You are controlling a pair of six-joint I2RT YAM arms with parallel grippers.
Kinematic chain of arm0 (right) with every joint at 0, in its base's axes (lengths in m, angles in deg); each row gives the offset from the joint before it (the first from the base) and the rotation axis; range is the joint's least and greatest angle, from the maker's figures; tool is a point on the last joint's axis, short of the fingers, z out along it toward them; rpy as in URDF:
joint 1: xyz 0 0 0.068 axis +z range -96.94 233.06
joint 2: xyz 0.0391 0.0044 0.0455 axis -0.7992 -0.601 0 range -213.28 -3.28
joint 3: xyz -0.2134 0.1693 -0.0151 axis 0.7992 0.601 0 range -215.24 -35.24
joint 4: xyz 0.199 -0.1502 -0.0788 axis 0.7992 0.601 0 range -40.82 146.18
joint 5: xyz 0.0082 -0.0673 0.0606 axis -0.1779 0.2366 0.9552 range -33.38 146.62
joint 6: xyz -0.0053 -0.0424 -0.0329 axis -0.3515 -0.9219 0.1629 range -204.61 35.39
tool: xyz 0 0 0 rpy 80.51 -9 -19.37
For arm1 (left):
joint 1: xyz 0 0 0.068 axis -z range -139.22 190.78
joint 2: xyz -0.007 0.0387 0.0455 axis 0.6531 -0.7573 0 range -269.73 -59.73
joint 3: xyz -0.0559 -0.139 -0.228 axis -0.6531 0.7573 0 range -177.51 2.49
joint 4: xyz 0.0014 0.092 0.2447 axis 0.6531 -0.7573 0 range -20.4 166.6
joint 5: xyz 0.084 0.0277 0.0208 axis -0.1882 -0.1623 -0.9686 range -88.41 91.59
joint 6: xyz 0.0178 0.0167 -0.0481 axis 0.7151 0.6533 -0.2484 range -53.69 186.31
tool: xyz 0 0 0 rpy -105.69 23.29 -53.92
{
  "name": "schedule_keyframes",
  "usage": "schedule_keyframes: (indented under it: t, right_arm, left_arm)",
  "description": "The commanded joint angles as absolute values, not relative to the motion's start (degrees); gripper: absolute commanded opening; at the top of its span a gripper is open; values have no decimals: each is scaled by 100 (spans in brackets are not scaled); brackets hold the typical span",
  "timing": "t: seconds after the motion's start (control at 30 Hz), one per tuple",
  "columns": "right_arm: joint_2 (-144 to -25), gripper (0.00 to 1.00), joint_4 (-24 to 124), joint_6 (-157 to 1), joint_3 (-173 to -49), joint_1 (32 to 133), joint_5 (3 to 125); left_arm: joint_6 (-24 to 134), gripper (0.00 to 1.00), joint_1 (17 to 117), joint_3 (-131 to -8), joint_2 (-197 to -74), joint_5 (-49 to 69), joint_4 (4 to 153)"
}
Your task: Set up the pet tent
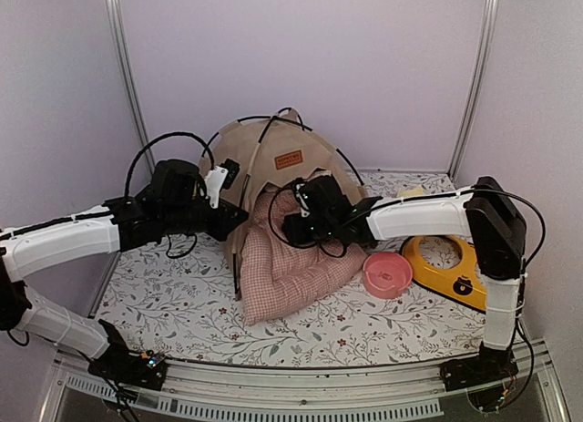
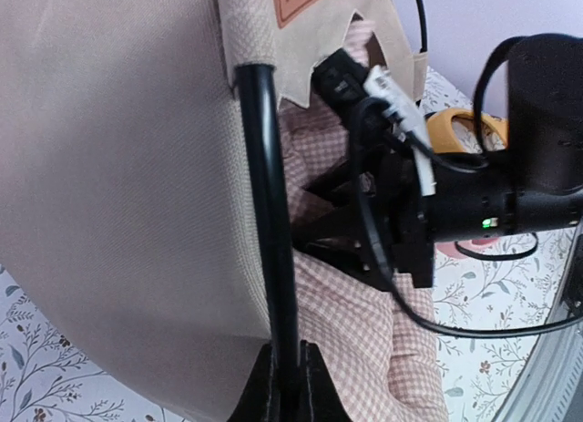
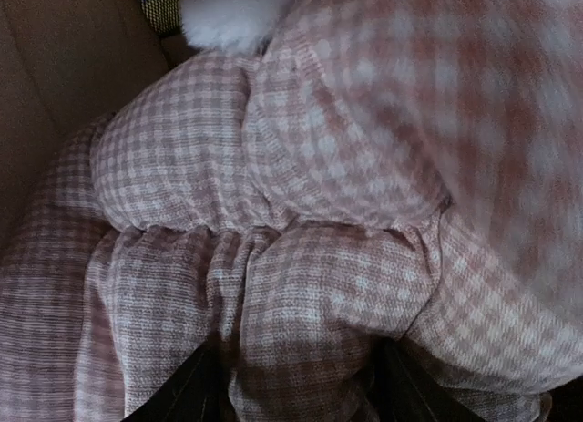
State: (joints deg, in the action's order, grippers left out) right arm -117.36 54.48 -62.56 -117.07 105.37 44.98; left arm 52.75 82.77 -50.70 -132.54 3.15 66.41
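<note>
The left gripper (image 2: 282, 385) clamps the pole (image 2: 269, 212) of the pet tent (image 2: 118, 167); the right gripper (image 3: 301, 385) straddles the cushion (image 3: 319, 167), grip unclear, probably to tuck it farther in.

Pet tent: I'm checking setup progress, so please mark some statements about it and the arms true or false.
1. The left gripper is shut on a pole of the tent. True.
2. The cushion lies fully inside the tent. False: much of it spills out onto the table.
3. The bowl sits inside the tent. False: it is on the table, right of the cushion.
4. The right gripper straddles a cushion fold. True.
</note>
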Motion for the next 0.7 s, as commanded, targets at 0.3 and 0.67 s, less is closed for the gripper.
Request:
schedule_keyframes:
  t: [0.3,0.67]
  right_arm:
    - [-11766,85,5446,-6336,-12176,10326,4704]
    - [-10597,92,5627,-6387,-11517,10491,5167]
  left_arm:
    - [5185,0,8164,-5242,-12919,9,6510]
    - [4955,0,7916,-5168,-13072,-334,6320]
